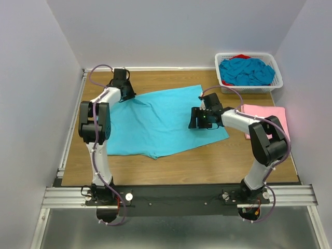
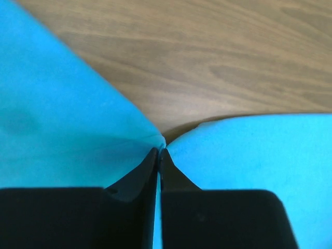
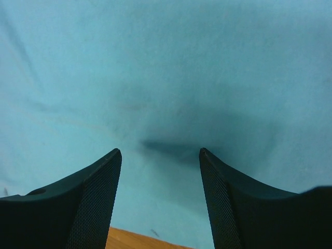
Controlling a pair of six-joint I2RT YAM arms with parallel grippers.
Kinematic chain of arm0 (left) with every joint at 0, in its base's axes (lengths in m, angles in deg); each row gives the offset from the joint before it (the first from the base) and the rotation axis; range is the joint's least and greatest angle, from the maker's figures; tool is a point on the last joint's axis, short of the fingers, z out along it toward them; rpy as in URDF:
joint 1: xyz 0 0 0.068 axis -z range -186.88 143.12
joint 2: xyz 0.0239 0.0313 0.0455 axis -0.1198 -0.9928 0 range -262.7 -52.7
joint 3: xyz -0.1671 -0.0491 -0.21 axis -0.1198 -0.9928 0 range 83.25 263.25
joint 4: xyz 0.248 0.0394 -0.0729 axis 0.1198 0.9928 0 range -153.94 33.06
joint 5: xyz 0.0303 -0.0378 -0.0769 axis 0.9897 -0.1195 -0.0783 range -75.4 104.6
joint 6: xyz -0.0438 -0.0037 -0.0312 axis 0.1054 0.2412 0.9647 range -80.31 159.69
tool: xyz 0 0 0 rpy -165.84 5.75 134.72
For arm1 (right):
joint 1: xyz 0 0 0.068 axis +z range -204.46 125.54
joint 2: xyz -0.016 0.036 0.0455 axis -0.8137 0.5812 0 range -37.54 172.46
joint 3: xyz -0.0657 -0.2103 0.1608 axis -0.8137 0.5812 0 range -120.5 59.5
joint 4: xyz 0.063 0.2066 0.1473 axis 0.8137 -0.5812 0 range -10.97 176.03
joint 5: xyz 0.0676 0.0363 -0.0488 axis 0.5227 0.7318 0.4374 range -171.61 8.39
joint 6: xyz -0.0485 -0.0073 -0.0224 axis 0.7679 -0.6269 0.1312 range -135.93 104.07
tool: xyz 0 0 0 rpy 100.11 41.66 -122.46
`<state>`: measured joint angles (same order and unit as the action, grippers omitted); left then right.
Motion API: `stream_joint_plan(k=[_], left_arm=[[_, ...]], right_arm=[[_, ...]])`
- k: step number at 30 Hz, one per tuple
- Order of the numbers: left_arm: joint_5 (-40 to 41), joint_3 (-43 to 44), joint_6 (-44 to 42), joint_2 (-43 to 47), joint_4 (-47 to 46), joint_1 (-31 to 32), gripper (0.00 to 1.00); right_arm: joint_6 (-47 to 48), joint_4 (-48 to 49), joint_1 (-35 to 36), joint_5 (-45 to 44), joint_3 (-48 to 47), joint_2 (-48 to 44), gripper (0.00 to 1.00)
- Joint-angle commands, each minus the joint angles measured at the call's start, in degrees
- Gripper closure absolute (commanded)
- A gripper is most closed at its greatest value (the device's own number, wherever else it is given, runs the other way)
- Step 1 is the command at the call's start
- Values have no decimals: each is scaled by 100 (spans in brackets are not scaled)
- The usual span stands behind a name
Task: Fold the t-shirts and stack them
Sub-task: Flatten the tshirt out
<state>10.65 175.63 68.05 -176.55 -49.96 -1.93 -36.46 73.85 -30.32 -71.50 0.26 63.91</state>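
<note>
A turquoise t-shirt lies spread flat on the wooden table. My left gripper is at its far left corner. In the left wrist view it is shut on a pinched edge of the turquoise cloth, with bare wood just beyond the tips. My right gripper is low over the shirt's right side. In the right wrist view it stands open, its fingers spread over the cloth with fabric and a strip of bare wood between them. A folded pale pink t-shirt lies at the right.
A white lattice basket stands at the back right, holding crumpled turquoise shirts and a bit of red cloth. Bare wood shows in front of the spread shirt. Grey walls close in on the left, back and right.
</note>
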Motion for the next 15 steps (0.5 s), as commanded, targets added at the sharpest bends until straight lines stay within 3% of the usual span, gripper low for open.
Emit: stream_joint_plan(k=[1, 4, 15], left_arm=[[-353, -815, -147, 1238, 108, -73, 80], [-353, -1625, -146, 2197, -430, -56, 80], [-353, -3568, -146, 5114, 122, -99, 80]], right_arm=[[58, -188, 73, 589, 26, -204, 32], [137, -205, 117, 370, 123, -503, 31], [-29, -364, 108, -61, 396, -872, 30]])
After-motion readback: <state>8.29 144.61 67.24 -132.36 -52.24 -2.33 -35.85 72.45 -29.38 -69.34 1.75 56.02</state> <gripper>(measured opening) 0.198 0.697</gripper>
